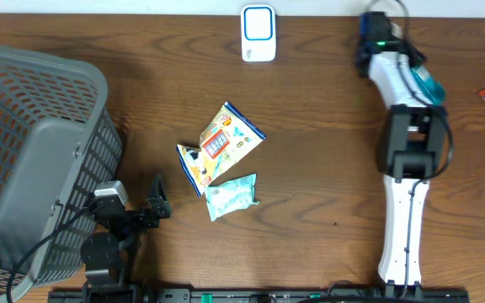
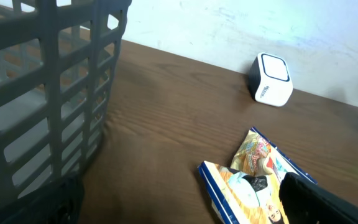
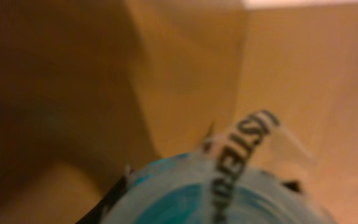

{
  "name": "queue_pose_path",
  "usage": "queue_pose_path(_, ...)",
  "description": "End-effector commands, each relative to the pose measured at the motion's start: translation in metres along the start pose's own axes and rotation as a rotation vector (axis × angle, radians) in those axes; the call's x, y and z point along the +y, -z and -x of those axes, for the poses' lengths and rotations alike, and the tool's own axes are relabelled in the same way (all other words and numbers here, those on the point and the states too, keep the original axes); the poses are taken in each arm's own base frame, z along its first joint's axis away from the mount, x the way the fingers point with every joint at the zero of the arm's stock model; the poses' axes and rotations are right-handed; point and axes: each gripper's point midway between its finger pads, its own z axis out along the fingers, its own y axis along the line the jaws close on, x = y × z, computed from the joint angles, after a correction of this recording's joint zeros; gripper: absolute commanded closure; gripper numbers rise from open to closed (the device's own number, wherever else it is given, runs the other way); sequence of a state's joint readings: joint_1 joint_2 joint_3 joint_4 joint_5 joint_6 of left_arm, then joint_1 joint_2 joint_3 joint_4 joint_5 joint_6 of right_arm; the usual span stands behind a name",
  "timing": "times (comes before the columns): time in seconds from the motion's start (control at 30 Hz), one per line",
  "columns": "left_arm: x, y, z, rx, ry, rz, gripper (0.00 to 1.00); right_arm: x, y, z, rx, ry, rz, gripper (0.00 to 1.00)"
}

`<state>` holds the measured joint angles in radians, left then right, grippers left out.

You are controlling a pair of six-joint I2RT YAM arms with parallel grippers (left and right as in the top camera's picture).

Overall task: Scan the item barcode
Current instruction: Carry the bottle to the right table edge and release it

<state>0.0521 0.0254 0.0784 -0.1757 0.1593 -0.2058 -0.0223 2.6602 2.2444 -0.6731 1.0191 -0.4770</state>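
Between the jaws of the right pincer (image 1: 417, 74), firmly clamped, is a teal bottle (image 1: 429, 86) with a partly readable label, at the far right of the bench (image 1: 327, 168). The white scanner (image 1: 258, 34) stands well off to that pincer's left. Just right of the grey basket (image 1: 32, 151), the left pincer (image 1: 154, 204) gapes wide and empty, with snack packets (image 1: 221, 156) lying ahead of it.
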Motion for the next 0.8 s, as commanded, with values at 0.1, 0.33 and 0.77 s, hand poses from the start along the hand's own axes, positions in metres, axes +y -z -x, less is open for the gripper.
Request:
queue_pose_path(0.1, 0.002, -0.002, -0.013, 0.042, 0.003, -0.002, 0.0, -0.055, -0.049, -0.051, 0.123, -0.312, 0.068, 0.99)
queue_pose_path(0.33, 0.002, -0.002, -0.013, 0.042, 0.003, -0.003, 0.0, -0.079, -0.093, -0.097, 0.235, -0.413, 0.053, 0.73)
queue_pose_path(0.77, 0.002, -0.002, -0.013, 0.042, 0.003, -0.003, 0.0, -0.104, -0.068, -0.09, 0.171, -0.588, 0.201, 0.01)
